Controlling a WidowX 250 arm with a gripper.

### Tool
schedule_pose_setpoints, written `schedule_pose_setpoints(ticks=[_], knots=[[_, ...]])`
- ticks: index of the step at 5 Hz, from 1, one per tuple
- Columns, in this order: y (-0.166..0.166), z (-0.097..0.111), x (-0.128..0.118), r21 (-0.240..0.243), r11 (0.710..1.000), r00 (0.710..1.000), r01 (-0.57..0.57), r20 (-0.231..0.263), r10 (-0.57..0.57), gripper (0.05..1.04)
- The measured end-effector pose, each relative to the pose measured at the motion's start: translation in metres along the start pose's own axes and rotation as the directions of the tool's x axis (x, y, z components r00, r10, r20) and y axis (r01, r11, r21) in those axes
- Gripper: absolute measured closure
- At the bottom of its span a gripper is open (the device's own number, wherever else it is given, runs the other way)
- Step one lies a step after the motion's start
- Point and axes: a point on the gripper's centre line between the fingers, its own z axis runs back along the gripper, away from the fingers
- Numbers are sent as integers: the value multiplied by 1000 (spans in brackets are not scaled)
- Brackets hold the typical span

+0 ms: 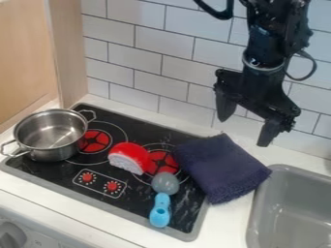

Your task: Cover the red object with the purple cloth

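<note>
- Gripper [244, 131] is being held wide above the purple cloth [223, 167].
- Stovetop [134, 199] and counter [226, 220] are being partly covered by the cloth.
- Red object [131, 151] is being supported, uncovered, by the stovetop.

The far wall [174, 58] is clad in pale rectangular tiles, laid in staggered rows with dark joints. A light wood panel [26, 63] stands upright at far left. The white surface [223, 218] runs along the wall base. Set into it: a black hob [139, 196] with grey rim and red burner marks [94, 141]; right, a grey sink [291, 208]. Near left, the white front [48, 235] carries a grey knob [11, 236].
</note>
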Motion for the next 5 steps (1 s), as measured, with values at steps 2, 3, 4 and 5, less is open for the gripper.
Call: schedule_pose_setpoints(ticks=[2,3,4,5], knots=[[6,-25,-26,22,1000,991,-12,-136,15,84],[9,-34,-29,12,999,987,-37,-157,38,84],[14,-44,-28,10,997,981,-82,-175,82,84],[21,-49,-24,15,991,974,-135,-179,135,84]])
